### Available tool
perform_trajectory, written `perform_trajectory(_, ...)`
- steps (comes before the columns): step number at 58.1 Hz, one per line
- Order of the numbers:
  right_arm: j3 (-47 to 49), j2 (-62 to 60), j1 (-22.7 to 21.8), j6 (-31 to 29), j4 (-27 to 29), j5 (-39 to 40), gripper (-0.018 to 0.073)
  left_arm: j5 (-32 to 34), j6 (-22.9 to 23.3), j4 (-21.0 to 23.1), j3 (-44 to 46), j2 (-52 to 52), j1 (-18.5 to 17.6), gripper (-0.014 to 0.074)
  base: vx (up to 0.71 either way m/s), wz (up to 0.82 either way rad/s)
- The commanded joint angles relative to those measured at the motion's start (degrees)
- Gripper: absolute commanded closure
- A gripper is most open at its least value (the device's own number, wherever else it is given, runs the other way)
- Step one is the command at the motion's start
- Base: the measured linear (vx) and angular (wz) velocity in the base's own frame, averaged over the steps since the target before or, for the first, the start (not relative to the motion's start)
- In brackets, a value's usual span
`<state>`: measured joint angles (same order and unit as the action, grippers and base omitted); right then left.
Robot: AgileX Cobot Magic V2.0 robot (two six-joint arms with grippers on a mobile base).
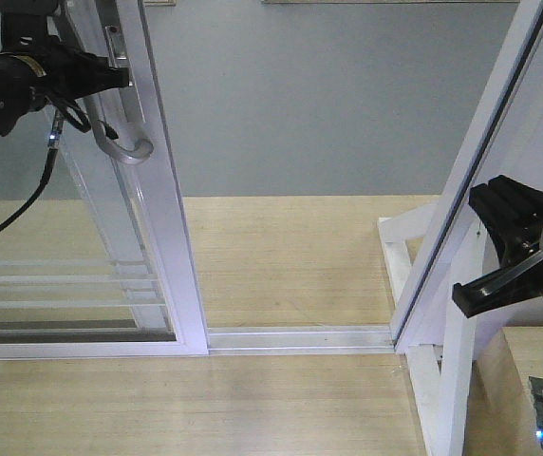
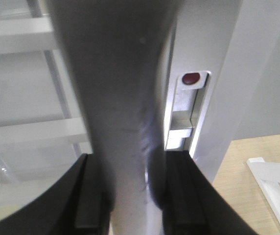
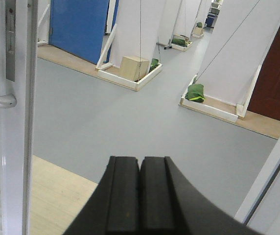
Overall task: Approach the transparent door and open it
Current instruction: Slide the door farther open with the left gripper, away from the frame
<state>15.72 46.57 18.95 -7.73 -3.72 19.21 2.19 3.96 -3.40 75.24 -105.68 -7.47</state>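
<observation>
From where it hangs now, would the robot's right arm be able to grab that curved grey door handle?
Probably not. The right gripper sits shut beside the far frame post, across the open gap, and the left gripper already clamps the curved grey handle.

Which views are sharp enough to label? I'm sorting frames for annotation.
Left wrist view: the grey handle between the left gripper fingers fills the frame, badly out of focus. Front view: sharp, with sheen on the transparent door frame. Right wrist view: crisp, evenly lit, right gripper shut.
</observation>
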Motion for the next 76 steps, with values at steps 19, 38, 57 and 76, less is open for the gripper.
perform_trajectory(19, 1.6, -0.54, -0.26, -0.24, -0.09, 3.75, 0.0566, 7.69, -0.65, -0.89, 2.48, 3.47, 5.15, 0.0576, 0.0, 0.0)
perform_trajectory(38, 1.6, -0.54, -0.26, -0.24, -0.15, 2.5, 0.0566, 0.98, -0.92, -1.49, 2.48, 5.45, 5.76, 0.0576, 0.0, 0.0)
perform_trajectory(57, 1.6, -0.54, -0.26, -0.24, -0.15, 2.5, 0.0566, -0.98, -6.24, -2.77, -9.05, 18.24, 5.76, 0.0576, 0.0, 0.0)
perform_trajectory(76, 1.65, -0.54, -0.26, 2.75, -0.02, 1.83, 0.0566, -3.59, -6.03, -2.02, -29.23, 39.26, 5.4, 0.0576, 0.0, 0.0)
